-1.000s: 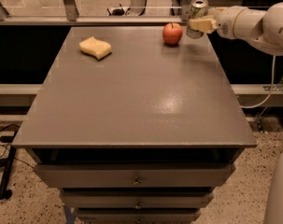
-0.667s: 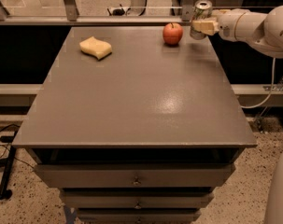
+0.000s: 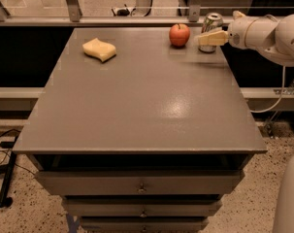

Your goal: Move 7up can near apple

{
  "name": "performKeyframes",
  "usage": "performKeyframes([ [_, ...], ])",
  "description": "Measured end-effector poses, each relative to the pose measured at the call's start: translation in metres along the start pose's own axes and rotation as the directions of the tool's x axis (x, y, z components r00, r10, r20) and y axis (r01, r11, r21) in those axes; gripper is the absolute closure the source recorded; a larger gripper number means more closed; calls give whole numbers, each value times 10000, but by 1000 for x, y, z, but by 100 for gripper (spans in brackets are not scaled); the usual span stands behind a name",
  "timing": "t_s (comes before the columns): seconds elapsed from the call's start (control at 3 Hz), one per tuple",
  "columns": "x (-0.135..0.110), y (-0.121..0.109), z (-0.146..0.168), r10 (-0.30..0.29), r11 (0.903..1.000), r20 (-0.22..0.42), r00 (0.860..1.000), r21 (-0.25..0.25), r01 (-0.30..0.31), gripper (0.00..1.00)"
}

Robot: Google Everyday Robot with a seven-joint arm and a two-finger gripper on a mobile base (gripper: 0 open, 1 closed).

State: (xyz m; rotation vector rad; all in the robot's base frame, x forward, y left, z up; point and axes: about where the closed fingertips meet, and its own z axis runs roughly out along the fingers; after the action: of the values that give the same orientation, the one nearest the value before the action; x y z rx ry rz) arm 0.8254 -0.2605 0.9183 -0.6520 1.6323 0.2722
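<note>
End effector (image 3: 207, 35) at the far right corner of the tabletop (image 3: 151, 106), on a white arm (image 3: 275, 33) that comes in from the right edge of the scene. Open around the 7up can (image 3: 213, 22), with one pale finger (image 3: 215, 38) across the can's near side at about mid-height and the other hidden behind the can. The can is upright, pull-tab top facing up, top rim clear above the finger. The can's base rests on the tabletop.

Just left of the can, not touching: apple (image 3: 179, 34), red-orange, stem up, standing on the tabletop close to the far edge. Can a little taller than the apple, a narrow strip of grey surface between the two.

Well apart from both, toward the far left: pale yellow wavy sponge (image 3: 99, 49), lying flat.

Below the near edge of the tabletop: stacked grey drawers (image 3: 141, 183) with small knobs. Beyond the far edge: metal rail (image 3: 137, 19) running left to right. To either side, lower down: speckled floor (image 3: 243, 208).
</note>
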Motion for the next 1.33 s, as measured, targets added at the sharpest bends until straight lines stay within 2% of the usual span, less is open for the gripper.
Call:
performKeyframes([
  [0.33,8,6,1,144,9995,31,9999,-294,-143,0],
  [0.67,2,9,-8,44,9988,264,9996,-497,-31,0],
  [1.0,-13,4,-45,-275,9971,692,9972,-686,323,0],
  [1.33,-18,8,-101,-587,9925,857,9946,-1018,673,0],
])
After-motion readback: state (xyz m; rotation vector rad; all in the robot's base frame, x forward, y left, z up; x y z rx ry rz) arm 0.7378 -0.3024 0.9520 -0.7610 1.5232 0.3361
